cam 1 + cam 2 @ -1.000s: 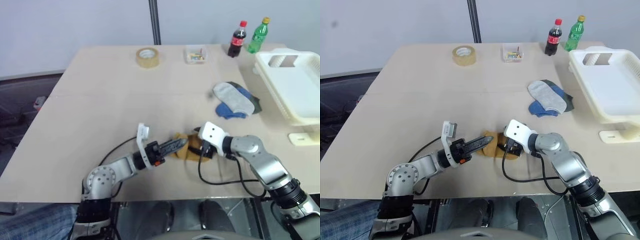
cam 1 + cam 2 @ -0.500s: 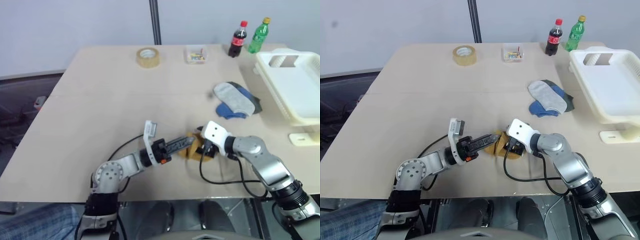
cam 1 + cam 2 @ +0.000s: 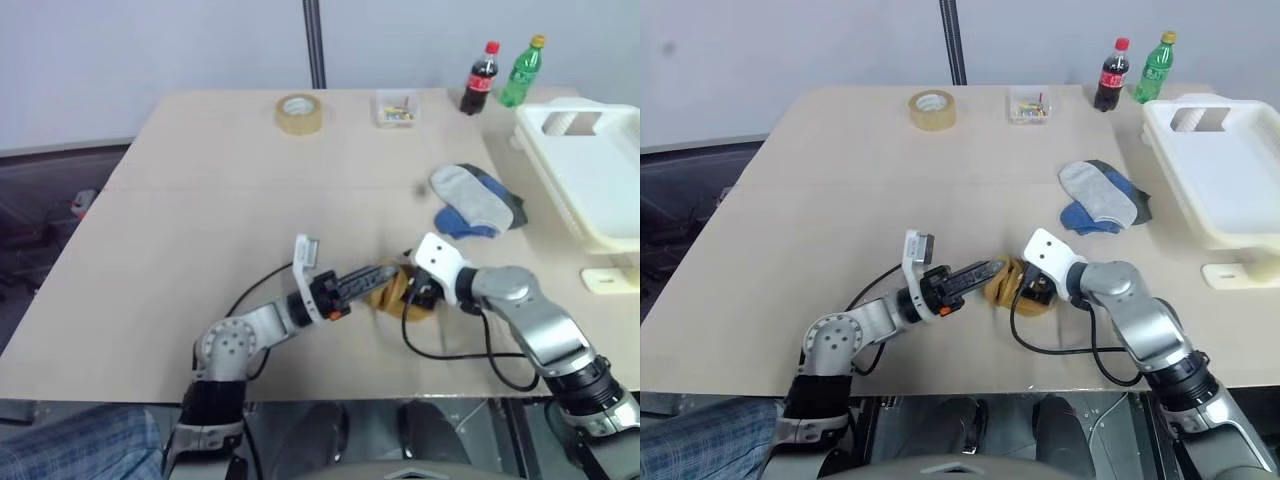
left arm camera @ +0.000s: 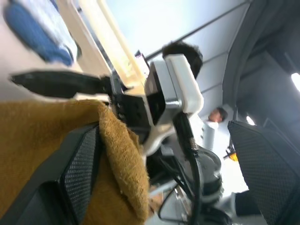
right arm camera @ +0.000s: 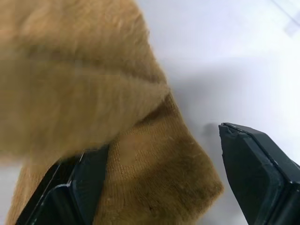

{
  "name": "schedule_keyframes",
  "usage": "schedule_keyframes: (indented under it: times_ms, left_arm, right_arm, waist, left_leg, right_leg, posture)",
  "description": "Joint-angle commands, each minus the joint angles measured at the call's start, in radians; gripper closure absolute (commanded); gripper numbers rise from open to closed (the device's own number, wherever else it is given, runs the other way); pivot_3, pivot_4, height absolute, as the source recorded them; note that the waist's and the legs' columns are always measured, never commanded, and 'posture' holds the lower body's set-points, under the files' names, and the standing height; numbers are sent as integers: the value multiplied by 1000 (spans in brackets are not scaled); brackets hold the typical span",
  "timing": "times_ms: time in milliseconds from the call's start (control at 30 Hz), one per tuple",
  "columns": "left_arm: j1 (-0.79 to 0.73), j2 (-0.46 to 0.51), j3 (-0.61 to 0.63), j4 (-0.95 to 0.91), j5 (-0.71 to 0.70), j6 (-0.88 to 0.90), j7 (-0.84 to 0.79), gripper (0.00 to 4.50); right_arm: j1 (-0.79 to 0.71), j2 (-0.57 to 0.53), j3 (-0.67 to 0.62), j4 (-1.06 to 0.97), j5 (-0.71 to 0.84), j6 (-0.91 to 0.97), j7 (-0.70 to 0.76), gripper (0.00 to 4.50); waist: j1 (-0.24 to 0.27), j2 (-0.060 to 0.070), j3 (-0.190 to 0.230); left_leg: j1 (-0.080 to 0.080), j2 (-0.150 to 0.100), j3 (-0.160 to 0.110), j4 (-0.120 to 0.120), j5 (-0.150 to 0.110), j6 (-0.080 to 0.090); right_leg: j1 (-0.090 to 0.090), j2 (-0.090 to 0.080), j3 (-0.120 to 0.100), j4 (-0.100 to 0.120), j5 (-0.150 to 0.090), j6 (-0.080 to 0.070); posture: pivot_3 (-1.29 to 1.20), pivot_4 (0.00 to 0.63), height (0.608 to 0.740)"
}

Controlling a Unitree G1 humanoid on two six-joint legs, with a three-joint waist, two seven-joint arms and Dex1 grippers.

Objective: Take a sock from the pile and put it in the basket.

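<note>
Both hands, left (image 3: 385,274) and right (image 3: 420,296), stand apart around the sock (image 3: 403,298); nothing is clamped, and the basket (image 3: 585,175) waits far beyond the right hand.

Mustard sock (image 4: 51,154) between open left hand (image 4: 164,178) fingers

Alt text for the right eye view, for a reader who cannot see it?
Both end effectors, left and right, meet at a mustard-yellow sock near the table's front edge. Beyond lie the remaining socks, with a white basket at the right edge.
</note>
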State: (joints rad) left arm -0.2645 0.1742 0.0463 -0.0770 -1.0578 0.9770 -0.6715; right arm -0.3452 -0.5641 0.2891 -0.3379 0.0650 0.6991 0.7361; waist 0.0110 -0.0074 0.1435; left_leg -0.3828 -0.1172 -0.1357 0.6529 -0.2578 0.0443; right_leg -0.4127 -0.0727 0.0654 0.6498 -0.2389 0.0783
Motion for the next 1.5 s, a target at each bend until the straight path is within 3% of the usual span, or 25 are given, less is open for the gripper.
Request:
schedule_keyframes:
  times_ms: [33, 333, 567, 667, 767, 933, 1067, 1300, 1433, 1500]
  left_arm:
    - [-40, -31, -2, 43, 43, -62, -17, 31]
    - [-59, -73, -54, 81, 88, -70, -59, 31]
    - [-84, -108, -54, 110, 99, -80, -70, 31]
    - [-89, -124, -60, 128, 112, -86, -77, 31]
    - [-90, -134, -69, 144, 133, -92, -85, 0]
    - [-87, -138, -75, 147, 150, -90, -96, 0]
    - [-89, -141, -75, 148, 159, -89, -104, 0]
    - [-86, -141, -72, 142, 168, -92, -110, 0]
    - [-84, -141, -68, 140, 172, -96, -111, 0]
    - [-83, -138, -66, 139, 172, -96, -112, 0]
  right_arm:
    - [22, -73, -103, -115, 85, 85, 58, 675]
    - [88, -209, -379, -173, 284, 205, 129, 675]
    - [144, -154, -478, -257, 459, 344, 74, 675]
    - [161, -125, -478, -296, 512, 382, 40, 675]
    - [156, -93, -477, -321, 565, 418, 4, 27]
    - [81, 41, -470, -327, 618, 515, -157, 27]
    - [50, 111, -403, -288, 554, 531, -289, 27]
    - [120, 68, -263, -226, 442, 522, -367, 27]
    - [136, 72, -279, -192, 428, 558, -400, 27]
    - [141, 80, -290, -195, 455, 590, -390, 562]
  waist:
    - [3, 0, 0]
    - [5, -2, 2]
    - [5, -2, 2]
    - [5, -2, 2]
    - [5, -2, 2]
    - [4, -2, 2]
    - [4, -2, 2]
    - [4, -2, 2]
    - [4, -2, 1]
    - [6, -2, 1]
  left_leg:
    - [-1, 0, 0, 0, 0, 0]
    - [-4, 0, -3, -1, 0, 0]
    - [-4, 1, -3, -1, 0, 0]
    - [-4, 0, -4, -1, 0, 1]
    - [-5, 0, -4, -1, 0, 1]
    - [-4, 0, -4, -1, 0, 0]
    - [-5, 0, -4, -1, 0, 0]
    - [-6, -1, -5, -1, 0, 0]
    - [-5, -1, -5, 0, 0, 0]
    - [-3, -1, -6, 0, 0, 0]
  right_leg:
    - [0, 0, 0, -1, 0, 0]
    - [0, -1, -3, -5, 0, 0]
    - [0, -1, -4, -6, 0, 0]
    - [0, -1, -5, -6, 0, 0]
    - [0, -2, -5, -6, 0, 0]
    - [0, -1, -5, -5, 0, 0]
    - [-1, -1, -5, -5, 0, 0]
    - [-2, -2, -6, -6, 0, 0]
    - [-1, -1, -6, -5, 0, 0]
    - [1, -2, -7, -5, 0, 0]
  posture:
    - [0, 150, 739]
    - [0, 150, 739]
    - [0, 150, 739]
    - [0, 150, 739]
    - [0, 150, 739]
    - [0, 150, 739]
    - [0, 150, 739]
    - [0, 150, 739]
    - [0, 150, 739]
    - [0, 150, 739]
